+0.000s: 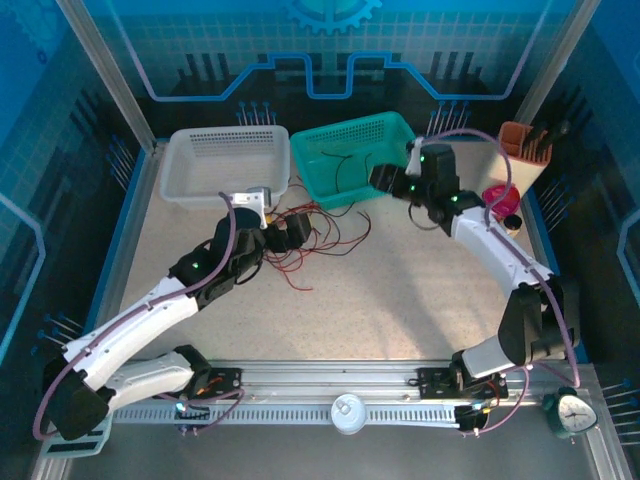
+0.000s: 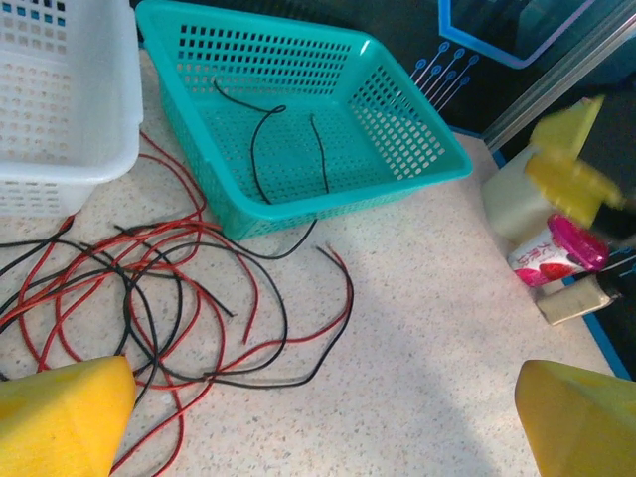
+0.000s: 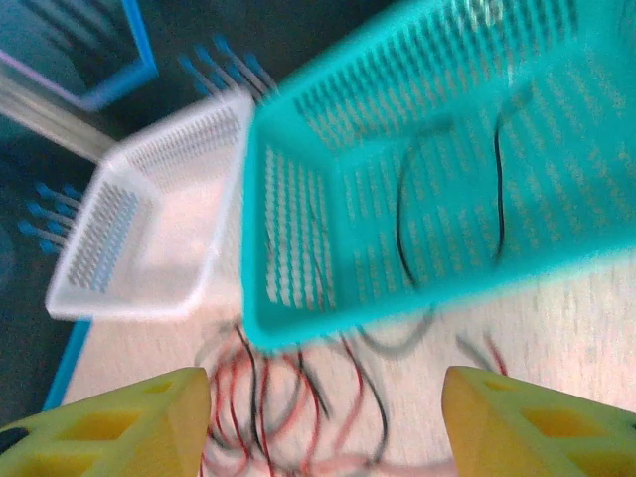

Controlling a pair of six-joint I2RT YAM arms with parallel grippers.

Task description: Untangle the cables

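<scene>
A white basket [image 1: 200,195] sits at the far left of the table [image 1: 420,300]. Just right of it and a bit nearer, the left fingers [image 1: 287,232] hang high over the table. The left wrist view shows them wide apart, with nothing between them.

Beside and under them lie the cables [image 1: 325,238]. They are thin and curly, some red and some black. They cross over each other in a loose heap on the table. The heap sits by the near right corner of the white basket and just in front of the teal basket [image 1: 303,165]. 1 black end reaches up to the near wall of the teal basket.

2 more black cables lie on the floor inside the teal basket.

The right fingers [image 1: 385,180] hang over the near right edge of the teal basket. The right wrist view is blurry, but it shows them apart and holding nothing.

At the far right stand a brown holder [image 1: 525,145] and a pink thing [image 1: 500,195]. A clock [image 1: 572,412] sits at the near right corner.
</scene>
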